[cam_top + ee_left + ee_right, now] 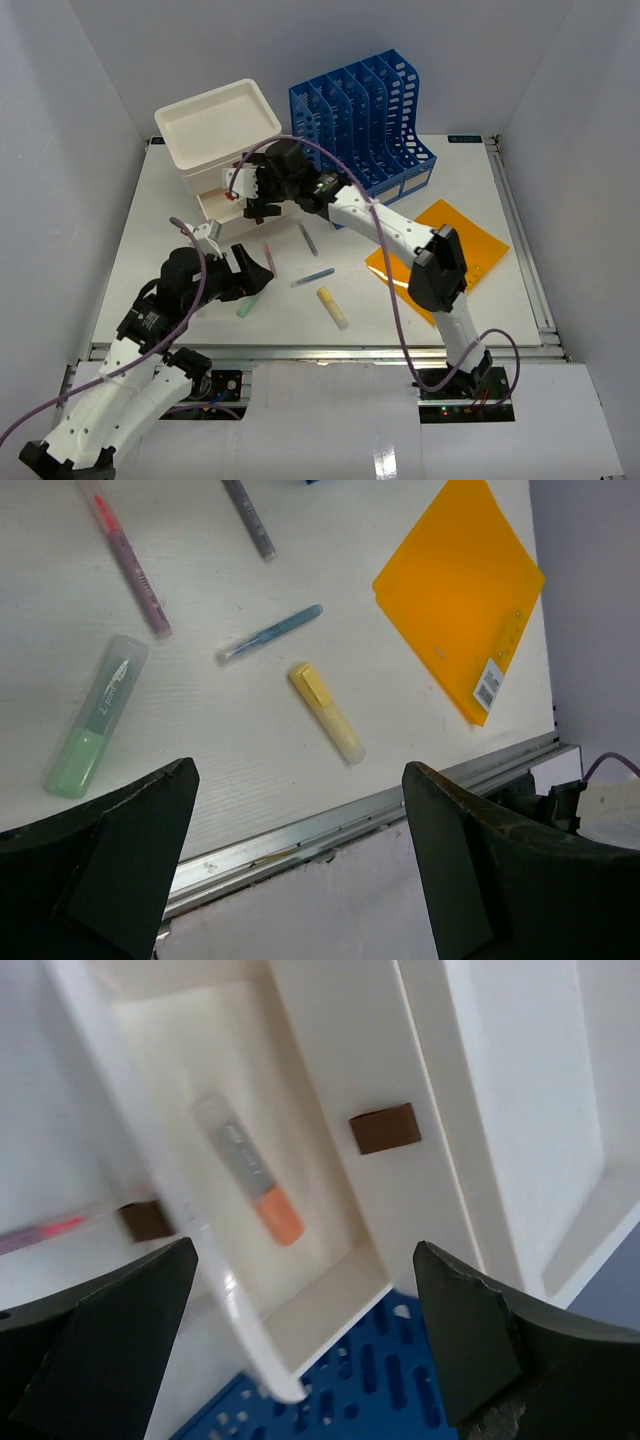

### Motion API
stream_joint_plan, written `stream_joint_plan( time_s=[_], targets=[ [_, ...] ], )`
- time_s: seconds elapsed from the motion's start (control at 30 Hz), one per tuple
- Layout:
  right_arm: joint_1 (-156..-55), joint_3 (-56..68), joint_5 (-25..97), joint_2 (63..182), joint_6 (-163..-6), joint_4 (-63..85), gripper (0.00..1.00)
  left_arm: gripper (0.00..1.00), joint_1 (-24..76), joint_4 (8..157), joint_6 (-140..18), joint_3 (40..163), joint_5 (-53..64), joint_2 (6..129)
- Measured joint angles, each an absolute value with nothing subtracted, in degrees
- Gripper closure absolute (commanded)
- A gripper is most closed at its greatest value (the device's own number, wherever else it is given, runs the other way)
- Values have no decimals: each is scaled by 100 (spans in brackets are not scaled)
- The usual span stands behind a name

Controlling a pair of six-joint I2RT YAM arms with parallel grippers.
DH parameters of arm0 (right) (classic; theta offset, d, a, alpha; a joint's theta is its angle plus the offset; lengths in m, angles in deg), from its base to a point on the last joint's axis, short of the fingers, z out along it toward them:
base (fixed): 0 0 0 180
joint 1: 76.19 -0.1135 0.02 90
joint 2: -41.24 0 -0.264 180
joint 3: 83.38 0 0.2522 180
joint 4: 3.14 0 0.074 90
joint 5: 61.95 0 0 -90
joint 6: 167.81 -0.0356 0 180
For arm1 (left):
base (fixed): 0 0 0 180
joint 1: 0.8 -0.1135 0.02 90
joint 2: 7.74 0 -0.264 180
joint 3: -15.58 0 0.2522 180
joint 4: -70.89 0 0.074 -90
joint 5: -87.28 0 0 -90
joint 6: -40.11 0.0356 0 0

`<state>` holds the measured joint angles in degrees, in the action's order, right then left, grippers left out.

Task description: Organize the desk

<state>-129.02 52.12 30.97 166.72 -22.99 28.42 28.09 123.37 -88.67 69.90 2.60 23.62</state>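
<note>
The white desk carries loose pens: a green highlighter, a pink pen, a grey pen, a blue pen and a yellow highlighter. My left gripper hovers open above the green highlighter, holding nothing, and its wrist view looks down at the desk's near metal rail. My right gripper is open over the pulled-out drawer of the white drawer box. An orange-capped highlighter lies inside the drawer, clear of the fingers.
A blue file organiser stands at the back, right of the drawer box. An orange folder lies flat at the right, partly under my right arm. White walls enclose the desk on three sides.
</note>
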Motion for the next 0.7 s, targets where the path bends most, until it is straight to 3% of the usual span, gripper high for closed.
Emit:
stream_joint_plan(
  time_s=[0.17, 0.3, 0.37, 0.5, 0.7],
  targets=[
    [-12312, 3985, 4902, 14885, -2834, 3809, 0, 9, 2811, 12597, -8599, 7604, 409, 3632],
    [-10770, 2135, 6893, 12918, -2836, 4371, 3, 7, 2914, 12647, -8196, 8114, 465, 4858],
    [-10261, 1145, 7307, 12091, -2740, 4630, 4, 7, 2989, 12743, -7982, 8269, 424, 5308],
    [-10237, -823, 7972, 10554, -2593, 4975, 6, 7, 3084, 13006, -7499, 8622, 295, 6029],
    [-9631, -2083, 8514, 9558, -2415, 5082, 6, 6, 3308, 13249, -7034, 8746, -236, 6632]
  ],
)
